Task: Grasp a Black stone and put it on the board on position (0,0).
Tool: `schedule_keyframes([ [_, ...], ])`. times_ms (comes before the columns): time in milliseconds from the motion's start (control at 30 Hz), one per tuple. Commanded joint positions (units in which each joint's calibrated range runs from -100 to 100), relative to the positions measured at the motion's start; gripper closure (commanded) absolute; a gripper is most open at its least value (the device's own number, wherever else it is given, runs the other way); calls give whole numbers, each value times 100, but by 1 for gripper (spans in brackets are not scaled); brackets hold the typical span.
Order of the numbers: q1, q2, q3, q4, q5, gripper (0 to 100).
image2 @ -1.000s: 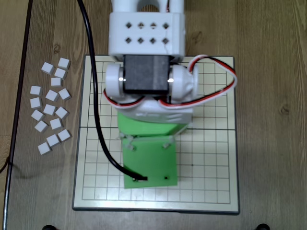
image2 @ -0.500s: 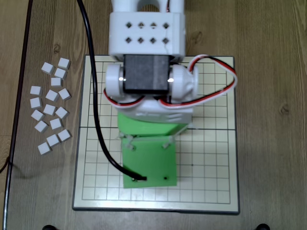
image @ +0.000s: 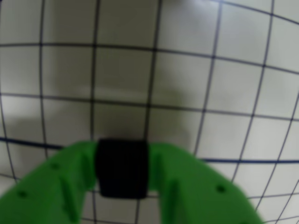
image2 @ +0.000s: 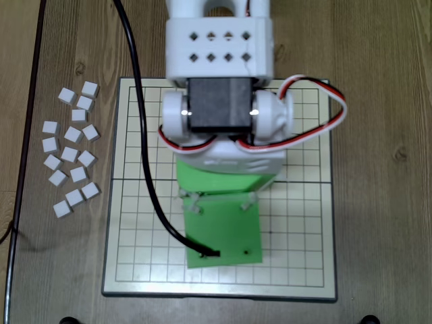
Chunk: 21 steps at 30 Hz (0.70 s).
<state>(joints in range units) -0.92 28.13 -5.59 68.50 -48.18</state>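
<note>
green gripper (image: 122,186) seen from the wrist view, its two fingers clamped on the black stone (image: 122,167), a small dark square block held between them just above the board (image: 196,70). the board's cream surface and thin dark grid lines fill the view, with a darker fold line crossing behind the stone. from overhead, the white and green arm (image2: 219,121) reaches over the middle of the board (image2: 297,223), hiding the stone. pale white blocks (image2: 71,154) lie scattered on the wooden bench (image2: 378,169), left of the board.

A brown wood-grain tabletop (image2: 378,202) with knots, evenly lit, fills the overhead view's surroundings.
</note>
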Motion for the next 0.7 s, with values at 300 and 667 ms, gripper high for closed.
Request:
schedule_keyframes([
  [300,169,-240,-79,-17,78,94],
  [667,160,-231,-11,-75,59,94],
])
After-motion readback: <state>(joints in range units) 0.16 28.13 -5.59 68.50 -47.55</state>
